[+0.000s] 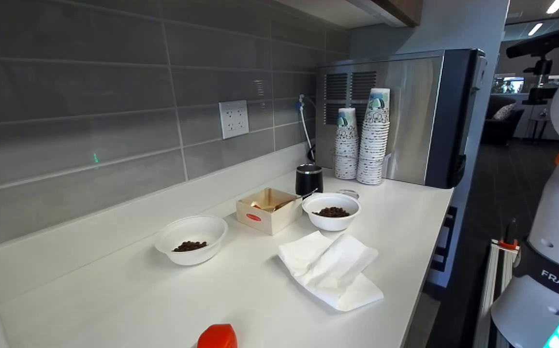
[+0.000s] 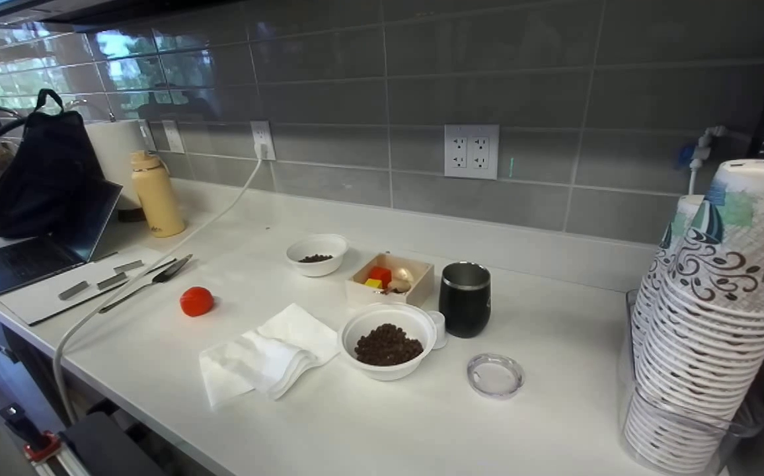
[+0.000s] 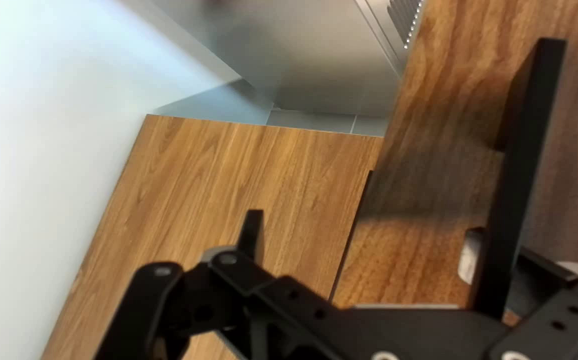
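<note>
- Apparently the reach is done: the gripper (image 3: 364, 240) is up at the long black handle (image 3: 521, 170), which sits on the wooden door (image 3: 449, 110).
- Not done, I judge, is any hold on that handle; no clamping shows.
- Left of the handle in the wrist view, a thin dark seam (image 3: 350, 237) parts the door from a lighter wood panel (image 3: 269, 185) — whether the door is fully closed, I cannot tell.
- Its fingers (image 3: 253, 232) stand spread wide, with nothing visibly gripped. One is well apart from the handle; the other overlaps it in the wrist view — touching or not, unclear.
- Both exterior views leave the gripper out.
</note>
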`<action>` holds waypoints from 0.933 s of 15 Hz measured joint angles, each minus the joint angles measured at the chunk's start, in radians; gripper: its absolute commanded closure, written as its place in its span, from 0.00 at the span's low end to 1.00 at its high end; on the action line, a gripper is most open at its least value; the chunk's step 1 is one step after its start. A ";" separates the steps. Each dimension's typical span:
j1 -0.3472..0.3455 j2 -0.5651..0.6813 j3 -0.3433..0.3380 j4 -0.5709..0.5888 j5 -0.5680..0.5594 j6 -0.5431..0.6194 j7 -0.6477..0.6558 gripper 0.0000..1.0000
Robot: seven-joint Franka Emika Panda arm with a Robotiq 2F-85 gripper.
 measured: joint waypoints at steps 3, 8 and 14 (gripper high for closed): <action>0.052 0.071 -0.019 0.051 0.007 0.001 -0.024 0.00; 0.123 0.173 -0.051 0.126 0.036 0.011 -0.070 0.00; 0.185 0.249 -0.025 0.179 0.099 0.112 -0.099 0.00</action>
